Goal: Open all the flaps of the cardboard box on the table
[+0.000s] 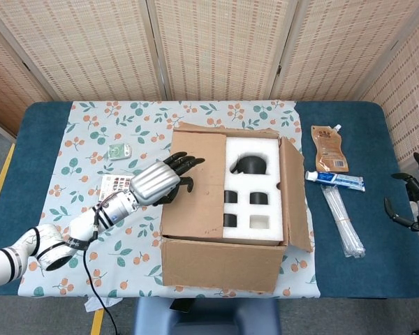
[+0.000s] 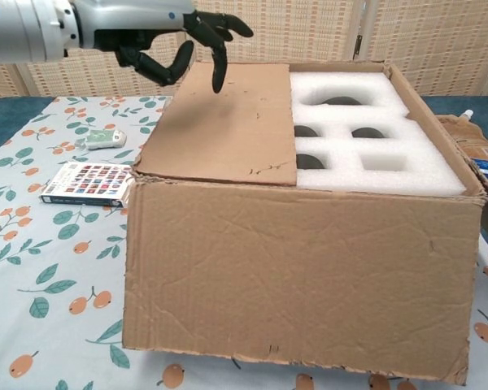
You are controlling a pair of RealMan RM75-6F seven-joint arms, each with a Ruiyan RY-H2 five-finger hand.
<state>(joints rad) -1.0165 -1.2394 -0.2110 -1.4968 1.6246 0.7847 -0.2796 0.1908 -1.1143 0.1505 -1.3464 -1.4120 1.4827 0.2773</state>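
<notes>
The table carries a floral cloth, and on the cloth, just past the middle toward five o'clock in the head view, stands the cardboard box. Its left flap still lies folded flat over the left part of the opening, while the right flap stands up and leans outward at three o'clock and the far flap is turned back at twelve. White foam fills the uncovered part, with several pockets cut into it, some dark inside. The left arm reaches in from eight o'clock, and the left hand hangs over the closed flap near its outer edge, fingers apart and lightly curved downward, holding nothing; the chest view shows the tips clear of the cardboard. The right hand sits at the table's three o'clock edge, well apart from the box, fingers spread and empty. To the box's right lie an orange pouch, a toothpaste tube and a clear wrapped bundle. At nine o'clock of the box lie a small patterned box and a little green packet.
</notes>
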